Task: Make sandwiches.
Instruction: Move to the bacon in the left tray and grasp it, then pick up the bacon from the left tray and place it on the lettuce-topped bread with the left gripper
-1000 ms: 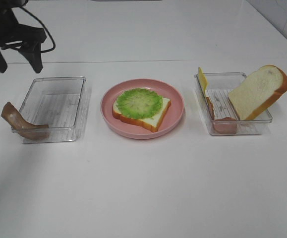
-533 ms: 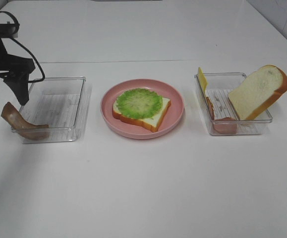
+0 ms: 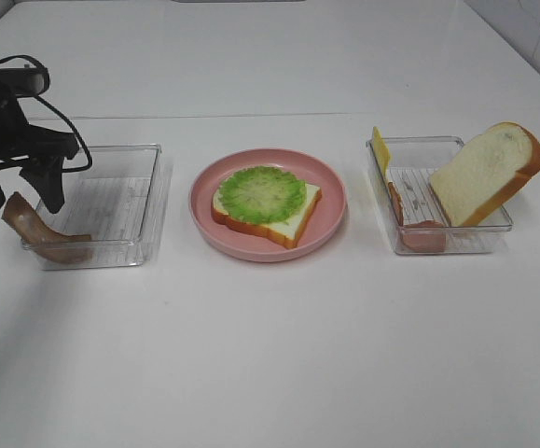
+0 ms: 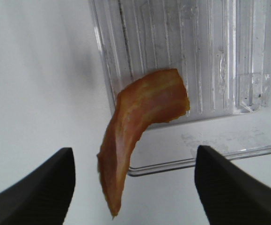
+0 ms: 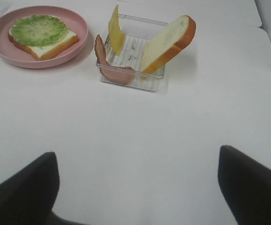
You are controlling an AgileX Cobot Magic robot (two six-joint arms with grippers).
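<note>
Bacon pickup in hand: left claw [image 3: 24, 199], jaws closing, was being lowered onto bacon strip [image 4: 142, 110], frame left. Further closing was judged necessary next.

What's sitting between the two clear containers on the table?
In the exterior high view, the pink plate sits between the left container and the right container. It carries a bread slice topped with lettuce.

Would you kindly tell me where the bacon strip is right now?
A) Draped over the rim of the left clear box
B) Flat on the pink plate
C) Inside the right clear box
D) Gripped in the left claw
A: the bacon strip hangs across the rim of the left clear box, one end inside and the other outside.
</note>
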